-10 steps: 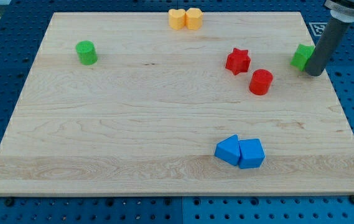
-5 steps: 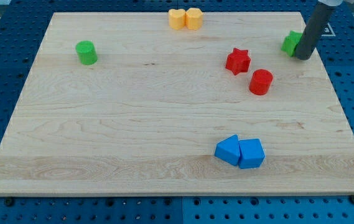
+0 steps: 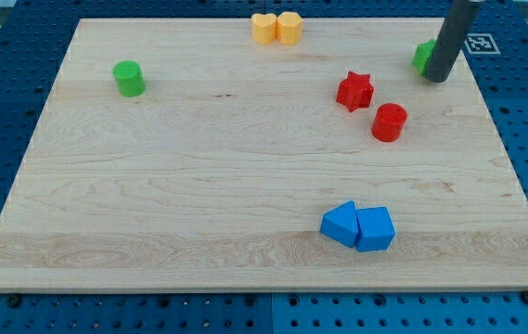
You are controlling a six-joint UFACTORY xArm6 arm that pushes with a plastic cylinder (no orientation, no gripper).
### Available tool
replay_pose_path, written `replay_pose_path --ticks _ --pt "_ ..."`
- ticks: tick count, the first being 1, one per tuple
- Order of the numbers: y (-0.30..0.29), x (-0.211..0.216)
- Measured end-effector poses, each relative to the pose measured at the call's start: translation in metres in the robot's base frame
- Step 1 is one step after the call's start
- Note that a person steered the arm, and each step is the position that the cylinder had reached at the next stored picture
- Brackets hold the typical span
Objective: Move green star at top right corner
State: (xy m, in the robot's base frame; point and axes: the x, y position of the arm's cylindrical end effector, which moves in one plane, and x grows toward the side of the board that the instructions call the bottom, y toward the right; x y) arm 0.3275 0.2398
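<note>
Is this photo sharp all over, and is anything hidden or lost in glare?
Camera view: evenly lit, soft short shadows, no strong glare on the wooden board. The red star and blue blocks look crisp. The dark rod hides most of the green star; my tip sits against its right side.

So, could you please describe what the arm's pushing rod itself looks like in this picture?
Only the rod shows: a straight, smooth, dark grey cylinder entering from the view's top edge, of even width, with no cables, markings or labels visible on it. It ends bluntly at my tip, which sits against the right side of the green star near the board's top right corner. The arm above is out of frame.
</note>
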Motion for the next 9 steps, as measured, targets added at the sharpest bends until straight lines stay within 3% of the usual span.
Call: replay_pose_path --ticks 9 --pt "-0.001 -0.056"
